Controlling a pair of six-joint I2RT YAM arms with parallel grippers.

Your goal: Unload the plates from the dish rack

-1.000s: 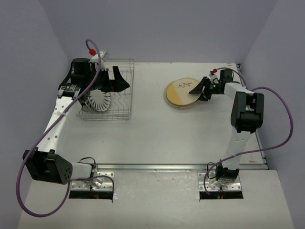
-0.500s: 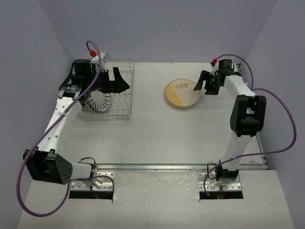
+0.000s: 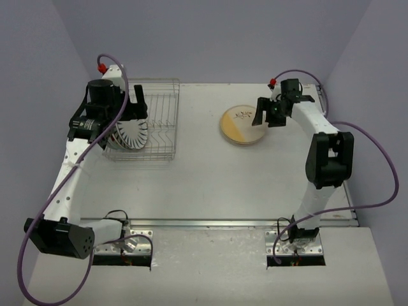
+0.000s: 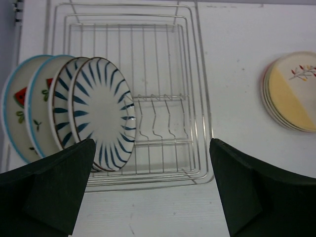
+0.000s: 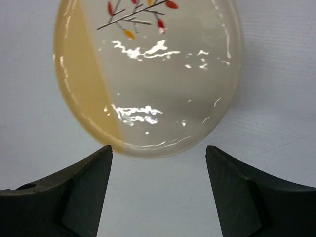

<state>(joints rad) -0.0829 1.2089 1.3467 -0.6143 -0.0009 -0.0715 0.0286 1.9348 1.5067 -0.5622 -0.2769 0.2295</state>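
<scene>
The silver wire dish rack [image 3: 159,115] stands at the back left. Several plates stand upright in its near left end: two white ones with dark radial stripes [image 4: 101,113] and, behind them, white ones with red wedges [image 4: 37,111]. My left gripper [image 3: 126,116] hangs open and empty above these plates; in the left wrist view [image 4: 150,148] its jaws stand wide apart over the rack's near edge. A stack of plates, topped by a tan and cream plate with a sprig [image 3: 241,125], lies flat on the table. My right gripper [image 3: 268,118] is open and empty just beside that stack [image 5: 148,74].
The right part of the rack [image 4: 158,118] holds only bare slot wires. The stack also shows at the right of the left wrist view [image 4: 291,91]. Purple walls close the table on three sides. Purple cables loop beside both arms.
</scene>
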